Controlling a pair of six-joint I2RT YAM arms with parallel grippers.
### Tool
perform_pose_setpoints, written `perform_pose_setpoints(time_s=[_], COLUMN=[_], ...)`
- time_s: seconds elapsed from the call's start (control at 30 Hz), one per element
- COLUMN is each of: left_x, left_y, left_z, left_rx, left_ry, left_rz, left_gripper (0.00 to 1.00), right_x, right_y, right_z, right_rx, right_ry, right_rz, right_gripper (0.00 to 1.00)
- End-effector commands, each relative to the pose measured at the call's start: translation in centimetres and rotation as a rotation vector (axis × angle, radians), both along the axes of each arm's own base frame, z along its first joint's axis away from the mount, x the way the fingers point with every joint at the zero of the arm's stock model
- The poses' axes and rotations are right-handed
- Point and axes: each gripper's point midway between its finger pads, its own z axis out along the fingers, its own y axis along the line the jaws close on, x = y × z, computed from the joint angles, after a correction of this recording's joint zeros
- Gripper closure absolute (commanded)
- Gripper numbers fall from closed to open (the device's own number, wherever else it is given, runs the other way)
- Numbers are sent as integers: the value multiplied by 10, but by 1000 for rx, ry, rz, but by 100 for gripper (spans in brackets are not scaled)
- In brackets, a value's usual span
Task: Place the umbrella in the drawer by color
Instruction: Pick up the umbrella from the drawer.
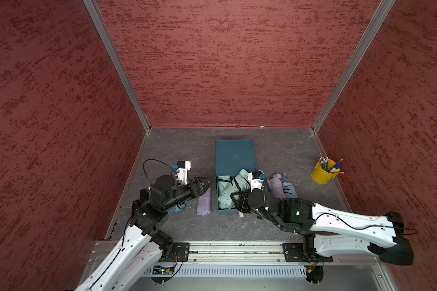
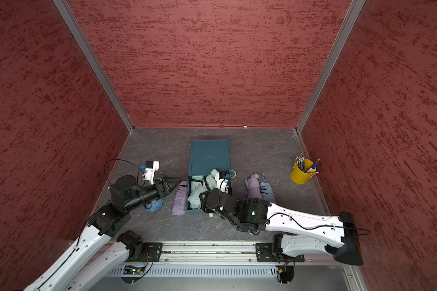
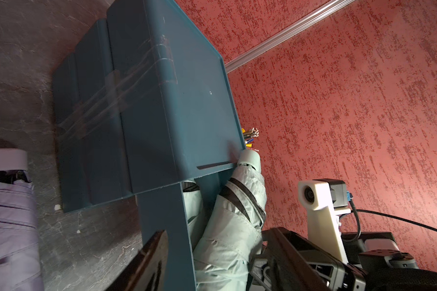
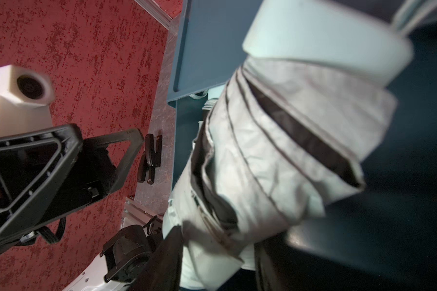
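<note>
Right gripper (image 4: pixel 217 236): mint umbrella (image 4: pixel 288 126) straddled, grip unclear; left gripper (image 1: pixel 205 183) released. Raised 12-o'clock end should be lowered flat into drawer (image 1: pixel 227 211).

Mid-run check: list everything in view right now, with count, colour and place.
drawer unit: 1, teal, centre, one drawer pulled open
mint umbrellas: 2, pale green, in the open drawer, one tilted
lavender umbrellas: 2, one left of the drawer, one right
light blue umbrella: 1, beside the right lavender one
blue fabric item: 1, partly hidden under left arm
cup: 1, yellow, far right, holding pencils
left claw: open, empty, near the left lavender umbrella
right claw: straddling the tilted mint umbrella
</note>
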Motion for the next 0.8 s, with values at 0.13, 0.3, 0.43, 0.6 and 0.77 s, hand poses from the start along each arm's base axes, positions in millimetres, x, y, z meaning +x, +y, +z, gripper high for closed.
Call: perform_pose_setpoints(time_s=[0.13,0.3,0.43,0.6,0.77], left_x=[-2,-1,-1,-3,-4], left_y=[-2,-1,1,2,5], left_z=[11,10,11,18,21], left_rx=[17,30,48,80,112], left_ry=[-41,-40,-48,-72,-96], left_rz=[-25,-20,-12,-20,-20], left_gripper=[37,37,37,37,37], right_x=[13,15,14,0,-38], right_y=[0,3,6,-6,-21], right_z=[0,7,29,90,130], right_rx=[17,26,45,51,102], right_ry=[-9,-29,-90,-153,-11], right_rz=[-53,-34,16,127,292], right_gripper=[87,100,100,100,100])
